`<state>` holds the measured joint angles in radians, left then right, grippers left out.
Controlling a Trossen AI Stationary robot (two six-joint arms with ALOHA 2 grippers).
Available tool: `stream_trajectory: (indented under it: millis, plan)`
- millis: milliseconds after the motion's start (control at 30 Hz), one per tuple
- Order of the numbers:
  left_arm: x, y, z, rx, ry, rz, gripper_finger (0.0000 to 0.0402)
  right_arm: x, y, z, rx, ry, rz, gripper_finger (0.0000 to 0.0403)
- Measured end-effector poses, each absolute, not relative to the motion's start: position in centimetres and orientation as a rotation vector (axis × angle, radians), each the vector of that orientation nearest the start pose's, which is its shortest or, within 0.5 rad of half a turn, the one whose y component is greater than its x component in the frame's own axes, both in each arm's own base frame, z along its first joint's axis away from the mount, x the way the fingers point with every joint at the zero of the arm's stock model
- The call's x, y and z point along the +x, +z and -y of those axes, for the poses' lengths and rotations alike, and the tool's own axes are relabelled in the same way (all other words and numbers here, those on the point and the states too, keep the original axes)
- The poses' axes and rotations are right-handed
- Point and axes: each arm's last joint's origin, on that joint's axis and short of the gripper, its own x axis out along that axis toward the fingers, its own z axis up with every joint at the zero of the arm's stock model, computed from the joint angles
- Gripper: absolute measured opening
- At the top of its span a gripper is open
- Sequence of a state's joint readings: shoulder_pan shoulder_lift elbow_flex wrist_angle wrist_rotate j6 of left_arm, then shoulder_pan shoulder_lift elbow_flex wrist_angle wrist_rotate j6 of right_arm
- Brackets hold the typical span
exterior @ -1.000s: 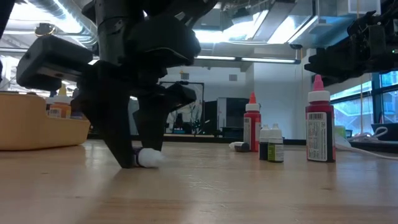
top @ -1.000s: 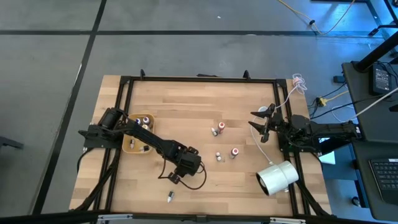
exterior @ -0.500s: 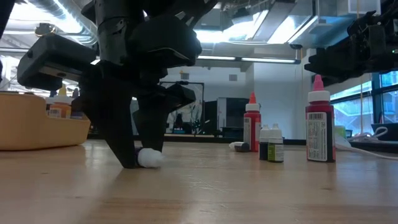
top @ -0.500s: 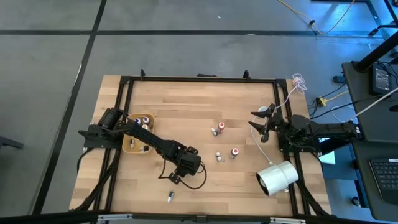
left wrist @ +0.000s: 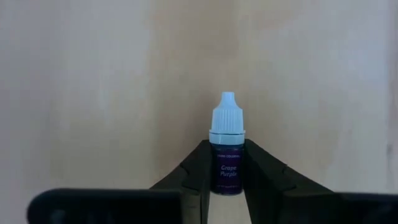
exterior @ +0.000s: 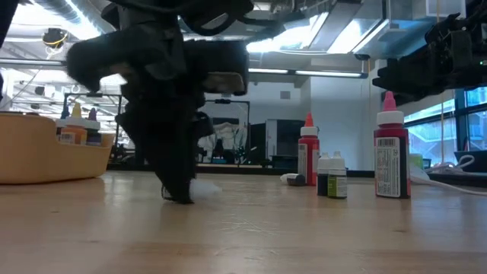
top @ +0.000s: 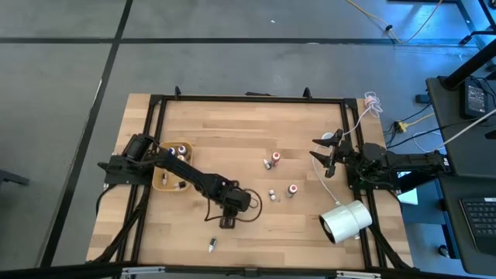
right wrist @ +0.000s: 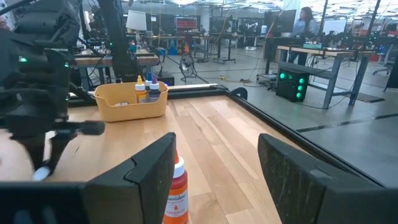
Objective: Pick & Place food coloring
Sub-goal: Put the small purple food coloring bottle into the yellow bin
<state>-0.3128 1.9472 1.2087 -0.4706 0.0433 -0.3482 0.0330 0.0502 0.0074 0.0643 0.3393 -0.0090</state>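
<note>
My left gripper [top: 225,222] is down at the table's middle-near part, shut on a small food coloring bottle [left wrist: 227,155] with a dark body labelled Grape Purple and a pale cap [left wrist: 227,118]. In the low view this gripper [exterior: 179,194] is blurred, with the cap [exterior: 204,185] beside it. Other small bottles stand or lie on the wood [top: 276,157] [top: 291,190] [top: 211,246]. My right gripper [top: 325,151] waits open above the table's right side, and an orange bottle [right wrist: 177,193] shows beyond its fingers. My left gripper pinches the bottle's dark body [left wrist: 227,177] between its two fingers [left wrist: 202,162], one on each side. The fingers lie across the bottle, and the cap points out to one side. They come from above with their tips at the table top; whether the bottle is lifted I cannot tell.
A tan tray [top: 164,183] holding several bottles sits at the left, also seen in the low view [exterior: 46,156]. A large white cylinder [top: 346,221] lies near the right near corner. Tall red bottles [exterior: 391,156] [exterior: 308,160] stand mid-table. A black frame rims the table [top: 248,98].
My left gripper has turned about at its wrist over the bottle, and its wrist has swung slightly toward the far edge. In the low view its fingers, spread apart before, now show as one narrow blurred shape beside the white cap. The right arm has kept still.
</note>
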Motion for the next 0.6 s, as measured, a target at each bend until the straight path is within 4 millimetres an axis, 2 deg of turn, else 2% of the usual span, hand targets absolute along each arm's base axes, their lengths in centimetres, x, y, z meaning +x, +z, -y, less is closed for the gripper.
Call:
stream_trajectory:
  millis: [100, 267, 433, 600]
  plan:
    - [34.4, 14.7, 10.7, -0.220, -0.001, -1.312, 0.0063, 9.9, 16.8, 0.6, -0.005, -0.306, 0.019, 0.0229]
    - [31.8, 17.9, 9.9, -0.258, 0.193, -1.352, 0.0063, 9.9, 16.8, 0.6, -0.008, -0.306, 0.020, 0.0229]
    - [28.0, 20.9, 9.4, -0.305, 0.396, -1.302, 0.0064, 9.9, 16.8, 0.6, -0.015, -0.307, 0.018, 0.0229]
    - [23.5, 22.5, 8.6, -0.464, 0.596, -1.197, 0.0064, 9.9, 16.8, 0.6, -0.030, -0.307, 0.016, 0.0229]
